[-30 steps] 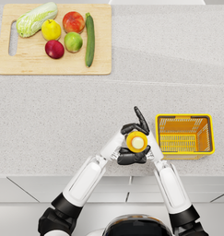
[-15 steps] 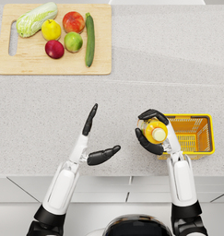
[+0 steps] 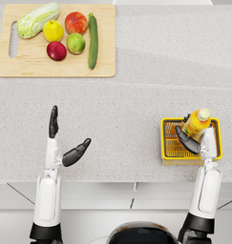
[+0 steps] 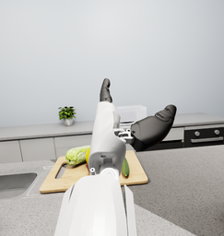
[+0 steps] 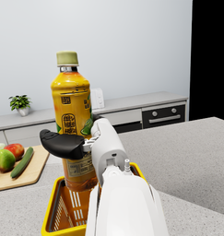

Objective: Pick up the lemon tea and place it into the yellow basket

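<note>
The right hand (image 3: 194, 140) of the robot is grasping the lemon tea, a tall orange-yellow plastic bottle with a pale green cap (image 3: 197, 123), and it holds the bottle upright directly above the yellow wire basket (image 3: 167, 155). In the right wrist view the dark fingers (image 5: 62, 144) wrap around the lower half of the bottle (image 5: 76, 124), and the bottom of the bottle is at the level of the basket rim (image 5: 52, 203); I cannot tell if it already touches the basket floor. The basket stands on the grey speckled stone counter (image 3: 136, 109), close to its front edge. The left hand (image 3: 60, 143) is well apart from the basket, on the other side of the counter, and it is released: it holds nothing, the fingers point straight away from the robot and the thumb is spread to the side. Far from the basket, at the back corner of the counter, lies a light wooden cutting board (image 3: 22, 66). On the board there are a pale green cabbage (image 3: 37, 19), a yellow round fruit (image 3: 53, 31), a red-orange apple (image 3: 76, 22), a green apple (image 3: 76, 43), a dark red round fruit (image 3: 56, 50) and a long dark green cucumber (image 3: 93, 40).
</note>
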Tool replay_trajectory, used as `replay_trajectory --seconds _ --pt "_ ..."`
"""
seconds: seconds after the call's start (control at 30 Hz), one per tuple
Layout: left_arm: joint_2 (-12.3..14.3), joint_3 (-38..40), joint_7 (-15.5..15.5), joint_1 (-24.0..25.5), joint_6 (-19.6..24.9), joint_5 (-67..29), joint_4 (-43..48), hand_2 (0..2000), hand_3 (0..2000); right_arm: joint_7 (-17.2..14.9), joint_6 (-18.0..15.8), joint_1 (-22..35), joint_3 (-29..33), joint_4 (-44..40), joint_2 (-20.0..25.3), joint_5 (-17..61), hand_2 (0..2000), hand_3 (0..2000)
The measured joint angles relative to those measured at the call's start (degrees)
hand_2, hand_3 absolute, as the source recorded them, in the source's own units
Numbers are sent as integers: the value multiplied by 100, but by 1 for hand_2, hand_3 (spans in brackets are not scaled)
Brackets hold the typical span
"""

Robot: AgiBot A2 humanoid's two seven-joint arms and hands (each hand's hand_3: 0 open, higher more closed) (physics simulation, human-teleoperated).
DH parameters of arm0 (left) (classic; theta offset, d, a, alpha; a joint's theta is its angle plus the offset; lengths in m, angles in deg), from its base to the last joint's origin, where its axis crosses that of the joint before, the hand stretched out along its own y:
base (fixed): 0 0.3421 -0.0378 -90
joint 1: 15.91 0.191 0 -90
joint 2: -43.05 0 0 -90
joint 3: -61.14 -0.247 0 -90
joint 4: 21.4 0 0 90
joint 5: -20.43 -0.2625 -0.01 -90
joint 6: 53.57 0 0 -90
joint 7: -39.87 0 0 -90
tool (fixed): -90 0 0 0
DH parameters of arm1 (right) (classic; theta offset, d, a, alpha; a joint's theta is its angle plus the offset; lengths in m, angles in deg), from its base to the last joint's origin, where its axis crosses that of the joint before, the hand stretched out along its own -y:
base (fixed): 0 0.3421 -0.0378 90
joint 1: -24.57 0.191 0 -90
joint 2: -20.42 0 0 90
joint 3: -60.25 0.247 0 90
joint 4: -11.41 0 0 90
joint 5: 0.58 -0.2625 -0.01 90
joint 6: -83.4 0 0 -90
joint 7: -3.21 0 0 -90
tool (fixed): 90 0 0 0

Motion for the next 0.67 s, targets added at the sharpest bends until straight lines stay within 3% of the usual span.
replay_trajectory --seconds 0.03,0.1,0.2,0.33,0.67 --pt "14 -4 0 -9 0 0 -21 0 0 552 335 -5 20 24 -3 -1 0 693" --pt "58 -23 0 -115 0 0 -60 0 0 1232 752 25 -42 263 -28 -2 0 40" --pt "96 56 0 -637 0 0 -197 0 0 1686 1025 294 -167 769 -170 -2 0 0" --pt "98 273 0 -1324 0 1 -610 0 0 1881 1142 580 -24 1055 -337 -1 0 0" --pt "144 392 0 -1375 0 2 -927 0 0 1949 1183 512 66 863 -330 -2 0 0"
